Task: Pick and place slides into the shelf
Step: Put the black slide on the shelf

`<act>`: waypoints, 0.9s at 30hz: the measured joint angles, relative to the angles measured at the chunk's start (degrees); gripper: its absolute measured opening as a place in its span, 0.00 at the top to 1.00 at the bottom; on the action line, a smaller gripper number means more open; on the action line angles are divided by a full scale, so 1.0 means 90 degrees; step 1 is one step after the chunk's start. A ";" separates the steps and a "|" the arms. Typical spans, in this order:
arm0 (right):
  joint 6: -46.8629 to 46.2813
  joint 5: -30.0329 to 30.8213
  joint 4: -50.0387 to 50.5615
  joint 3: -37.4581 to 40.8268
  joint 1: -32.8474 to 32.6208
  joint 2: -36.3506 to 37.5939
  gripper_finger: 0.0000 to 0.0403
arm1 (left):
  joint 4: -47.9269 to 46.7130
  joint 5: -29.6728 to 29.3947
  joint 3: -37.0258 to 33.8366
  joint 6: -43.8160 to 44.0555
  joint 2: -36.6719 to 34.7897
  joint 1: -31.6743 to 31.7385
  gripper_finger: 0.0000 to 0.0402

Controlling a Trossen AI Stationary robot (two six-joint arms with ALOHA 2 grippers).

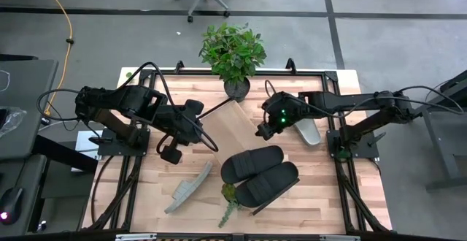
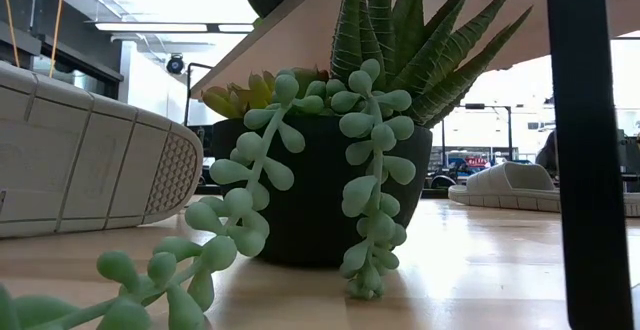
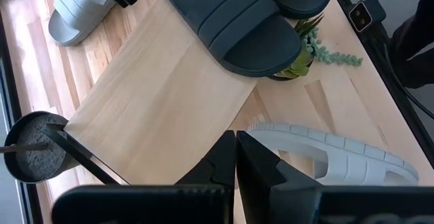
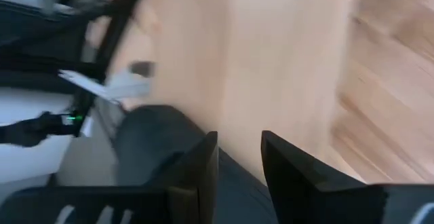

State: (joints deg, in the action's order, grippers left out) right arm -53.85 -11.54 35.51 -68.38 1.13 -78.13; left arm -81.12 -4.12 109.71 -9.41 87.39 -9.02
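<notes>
Right claw (image 1: 261, 133): part-spread, empty, at the shelf (image 1: 232, 126) edge.
Left claw (image 1: 172, 154): pressed together, beside the shelf.
Tip: approach the grey slide (image 1: 307, 131) squarely.

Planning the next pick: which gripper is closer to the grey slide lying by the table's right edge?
Right. The right gripper hangs beside the grey slide, over the board's end; the left gripper sits across the board.

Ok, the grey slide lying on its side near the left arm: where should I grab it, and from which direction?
Probably by the sole edge of the grey slide: it lies tipped on its side on the table, ribbed sole showing, so one long edge faces up. Come straight down with the left gripper, now shut, fingers across the sole's thickness at mid-length, clear of the strap.
</notes>
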 joint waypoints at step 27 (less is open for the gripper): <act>0.0000 -0.0565 -0.0555 0.0009 -0.0702 0.0024 0.74 | 0.0698 0.0406 -0.0015 0.0243 0.0713 -0.0254 0.99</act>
State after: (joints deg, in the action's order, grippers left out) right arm -53.85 -16.62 30.52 -68.30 -5.19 -77.91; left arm -74.84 -0.47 109.57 -7.22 93.81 -11.31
